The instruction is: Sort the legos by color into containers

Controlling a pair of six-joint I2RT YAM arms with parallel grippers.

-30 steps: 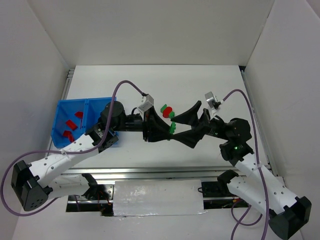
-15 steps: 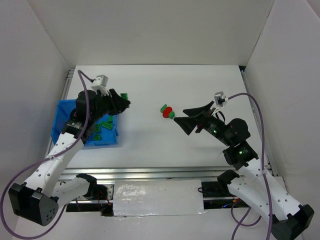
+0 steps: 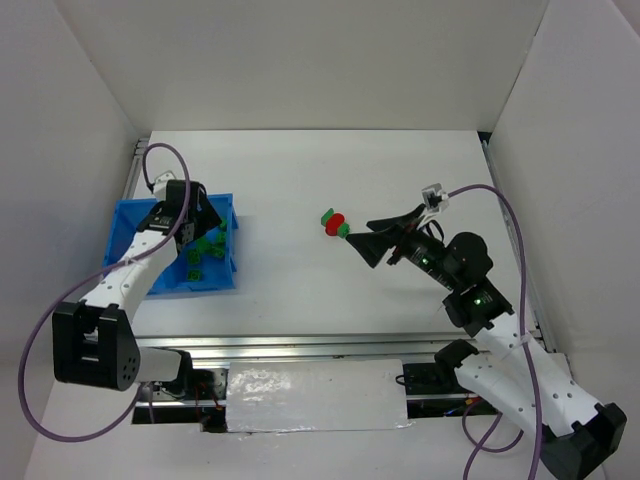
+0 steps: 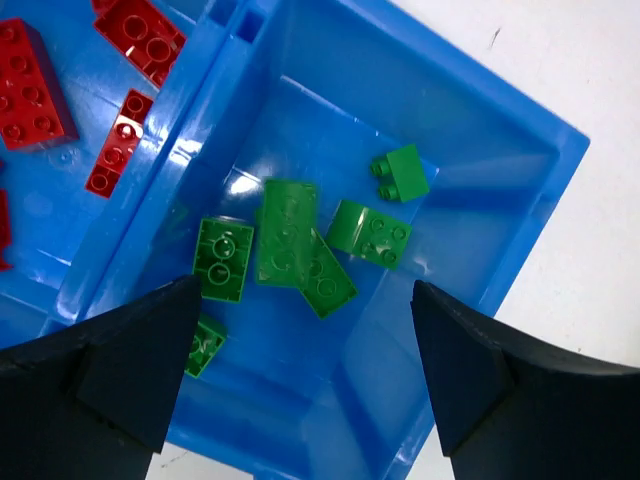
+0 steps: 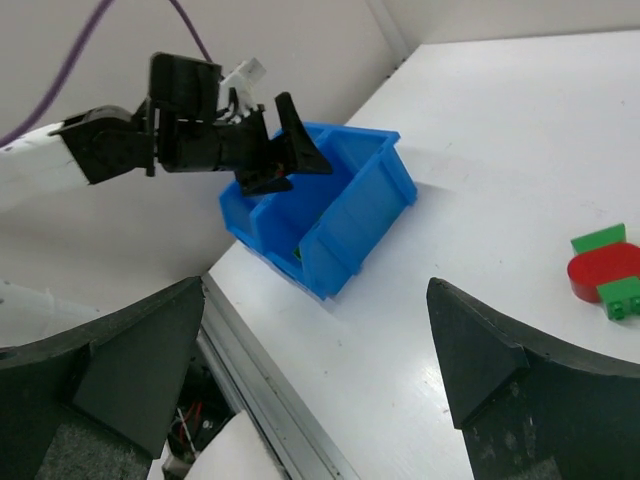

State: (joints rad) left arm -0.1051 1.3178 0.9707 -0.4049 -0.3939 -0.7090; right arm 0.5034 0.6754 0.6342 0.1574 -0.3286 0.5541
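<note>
The blue bin (image 3: 234, 262) stands at the table's left. In the left wrist view, several green legos (image 4: 290, 245) lie in the right compartment and red legos (image 4: 140, 35) in the left, split by the middle wall (image 4: 190, 110). My left gripper (image 3: 207, 226) hovers open and empty over the green legos (image 3: 207, 245); its jaws (image 4: 305, 285) stand wide apart. A joined red-and-green lego (image 3: 335, 223) lies mid-table. My right gripper (image 3: 362, 233) is open just right of it, holding nothing. The right wrist view shows that lego (image 5: 608, 272), the bin (image 5: 360, 215) and the open right gripper (image 5: 315, 285).
An aluminium rail (image 3: 300, 345) runs along the table's near edge, with a white taped patch (image 3: 315, 395) below it. White walls close in the left, back and right sides. Purple cables loop off both arms.
My left gripper carried a green lego from mid-table to the bin and has opened; the lego now lies in the right compartment. The right gripper pulled back slightly.
</note>
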